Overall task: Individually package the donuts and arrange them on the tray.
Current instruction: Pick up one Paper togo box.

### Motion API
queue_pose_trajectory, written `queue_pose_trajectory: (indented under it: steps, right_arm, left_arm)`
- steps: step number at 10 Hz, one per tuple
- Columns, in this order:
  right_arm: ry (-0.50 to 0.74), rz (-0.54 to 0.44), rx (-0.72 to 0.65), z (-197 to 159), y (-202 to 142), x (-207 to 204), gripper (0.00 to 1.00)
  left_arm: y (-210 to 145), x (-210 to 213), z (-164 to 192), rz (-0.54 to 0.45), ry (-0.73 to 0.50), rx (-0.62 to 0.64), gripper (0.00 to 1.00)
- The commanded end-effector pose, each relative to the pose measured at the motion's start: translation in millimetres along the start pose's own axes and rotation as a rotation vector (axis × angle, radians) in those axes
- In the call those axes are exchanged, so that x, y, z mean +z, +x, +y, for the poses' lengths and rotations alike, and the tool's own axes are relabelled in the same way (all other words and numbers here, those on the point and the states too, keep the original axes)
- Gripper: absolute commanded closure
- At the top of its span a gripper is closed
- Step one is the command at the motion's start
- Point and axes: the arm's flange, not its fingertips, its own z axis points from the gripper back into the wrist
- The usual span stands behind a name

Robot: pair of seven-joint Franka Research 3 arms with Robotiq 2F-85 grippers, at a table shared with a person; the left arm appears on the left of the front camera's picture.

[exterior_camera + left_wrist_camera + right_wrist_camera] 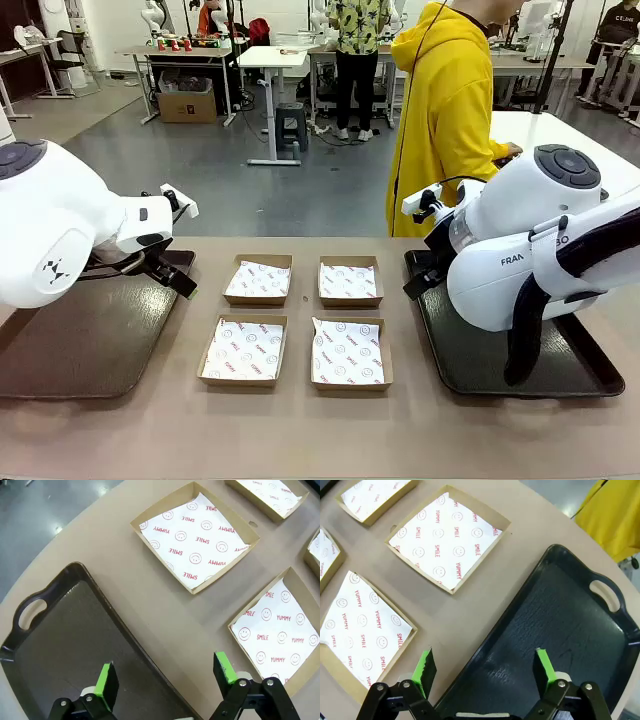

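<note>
The donuts are out of view. Several shallow cardboard boxes lined with printed white paper lie in the middle of the table, among them one (258, 279) at the back left and one (348, 352) at the front right, all without anything in them. A brown tray (90, 340) lies at the left and a dark tray (470, 350) at the right. My left gripper (175, 278) hangs open over the brown tray's (65, 630) right edge, nothing between its fingers (106, 679). My right gripper (420, 280) hangs open over the dark tray's (560, 630) left edge, also holding nothing.
A person in a yellow hoodie (450, 110) stands at the table's far side, right of centre. Bare table runs along the front edge (300, 440) and between the boxes and each tray. Other tables and people stand farther back in the room.
</note>
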Motion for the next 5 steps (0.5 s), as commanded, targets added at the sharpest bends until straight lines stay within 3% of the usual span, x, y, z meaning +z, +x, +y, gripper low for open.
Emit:
queue_pose_trajectory:
  steps: [1,5]
  right_arm:
    - [0.0,0.0,0.0,0.0,0.0,0.0,0.0]
    - [0.0,0.0,0.0,0.0,0.0,0.0,0.0]
  left_arm:
    - [0.0,0.0,-0.1,0.0,0.0,0.0,0.0]
    - [0.0,0.0,-0.1,0.0,0.0,0.0,0.0]
